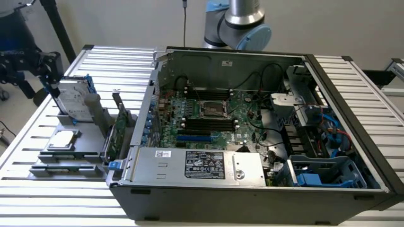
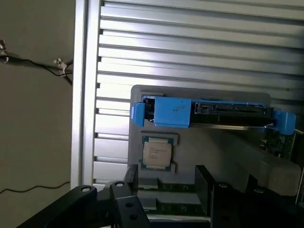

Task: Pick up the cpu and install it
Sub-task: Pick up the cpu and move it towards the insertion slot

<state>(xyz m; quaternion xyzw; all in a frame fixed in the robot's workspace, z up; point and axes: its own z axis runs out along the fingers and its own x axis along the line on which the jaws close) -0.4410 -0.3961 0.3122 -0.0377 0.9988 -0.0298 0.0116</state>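
Gripper: fingers spread wide, nothing between them, nothing held. Cpu beyond fingertips, not touching, off-centre in gap, closer to one finger's line. Cpu square, no long axis; flat, silver top up, in its recess on grey holder. Hard drive with blue rails just past it, on edge. Holder sits at exterior view's left of open computer case; socket on board well apart, empty. Judgement: pickup not yet made.
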